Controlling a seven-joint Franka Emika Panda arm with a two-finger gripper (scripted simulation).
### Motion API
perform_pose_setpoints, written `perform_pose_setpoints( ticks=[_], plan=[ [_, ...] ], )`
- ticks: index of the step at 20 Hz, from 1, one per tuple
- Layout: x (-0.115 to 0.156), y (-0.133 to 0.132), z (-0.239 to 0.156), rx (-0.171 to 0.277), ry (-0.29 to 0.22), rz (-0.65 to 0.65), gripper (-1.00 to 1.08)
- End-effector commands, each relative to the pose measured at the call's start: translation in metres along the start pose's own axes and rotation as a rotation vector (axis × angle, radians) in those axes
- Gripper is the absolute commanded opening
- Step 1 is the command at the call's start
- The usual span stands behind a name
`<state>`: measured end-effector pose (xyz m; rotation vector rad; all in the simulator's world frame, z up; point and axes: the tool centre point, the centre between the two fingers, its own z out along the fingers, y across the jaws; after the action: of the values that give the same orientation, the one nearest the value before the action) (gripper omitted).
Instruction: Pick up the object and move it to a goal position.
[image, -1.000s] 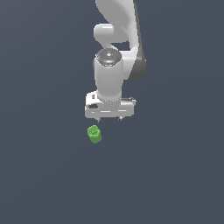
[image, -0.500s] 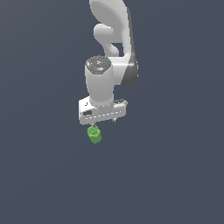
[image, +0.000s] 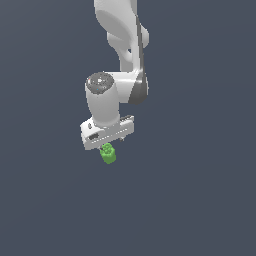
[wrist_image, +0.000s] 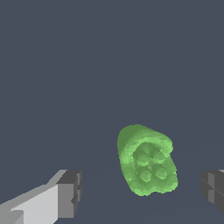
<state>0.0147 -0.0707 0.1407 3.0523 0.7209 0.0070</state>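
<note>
Object (image: 108, 154): bright green stubby cylinder, lobed top with round bumps, located directly beneath the gripper (image: 106, 146) bar.

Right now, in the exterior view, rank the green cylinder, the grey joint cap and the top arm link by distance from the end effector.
1. Green cylinder: just under the end effector.
2. Grey joint cap: above, on the wrist.
3. Top arm link: highest, at the frame's top.
</note>
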Motion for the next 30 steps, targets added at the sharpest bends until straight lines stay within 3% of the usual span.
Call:
perform_pose_setpoints(
  ticks=[1,10,19,30],
  plan=[
    [-0.002,0.006,0.004,0.002,-0.001,-0.046,1.0],
    [-0.008,0.02,0.013,0.006,-0.002,-0.14,1.0],
    [-0.01,0.021,0.018,0.006,-0.003,-0.15,1.0],
    [-0.011,0.02,0.062,0.007,-0.003,-0.154,1.0]
  ],
)
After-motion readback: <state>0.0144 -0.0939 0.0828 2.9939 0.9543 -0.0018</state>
